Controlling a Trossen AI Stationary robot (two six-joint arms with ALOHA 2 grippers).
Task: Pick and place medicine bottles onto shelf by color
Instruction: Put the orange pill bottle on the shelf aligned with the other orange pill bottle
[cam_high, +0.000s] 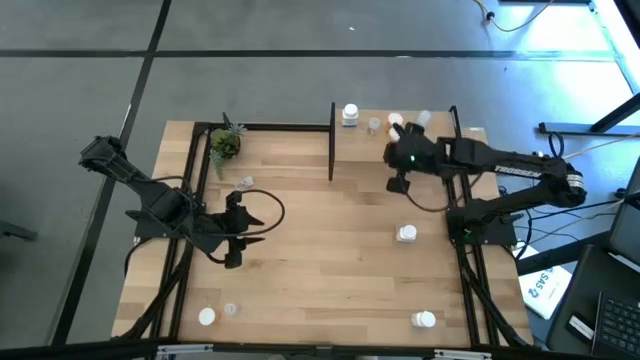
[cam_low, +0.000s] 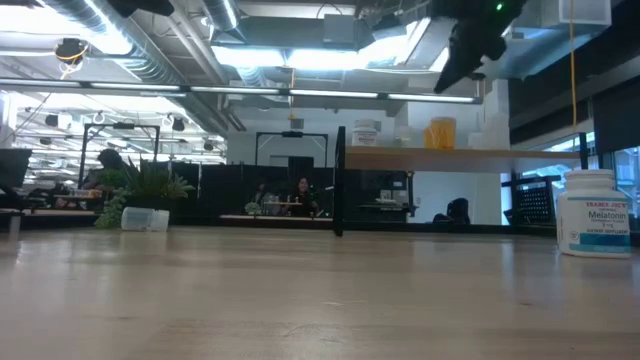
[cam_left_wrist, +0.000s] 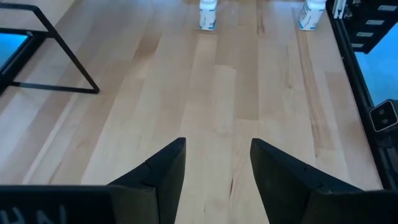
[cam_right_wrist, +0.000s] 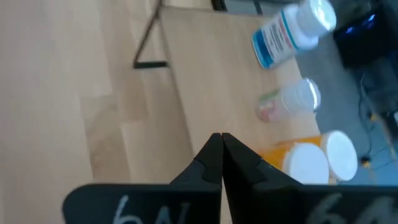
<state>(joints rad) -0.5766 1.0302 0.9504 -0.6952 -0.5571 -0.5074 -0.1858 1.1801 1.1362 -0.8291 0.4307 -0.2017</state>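
Right gripper (cam_right_wrist: 221, 146), clenched empty beside the shelf's (cam_high: 470, 140) orange bottles (cam_right_wrist: 305, 160), should apparently withdraw upward cleanly; left gripper (cam_left_wrist: 217, 165), parted, idles over the table.

You have five medicine bottles up on the shelf (cam_high: 440, 125) at the far right: a white blue-labelled one (cam_high: 350, 114) at its left end, a clear one (cam_high: 374, 125) beside it, then two orange white-capped ones (cam_right_wrist: 311, 158) and another clear one. On the table, white bottles stand at mid right (cam_high: 406, 234), near right (cam_high: 424, 320) and near left (cam_high: 206, 317).
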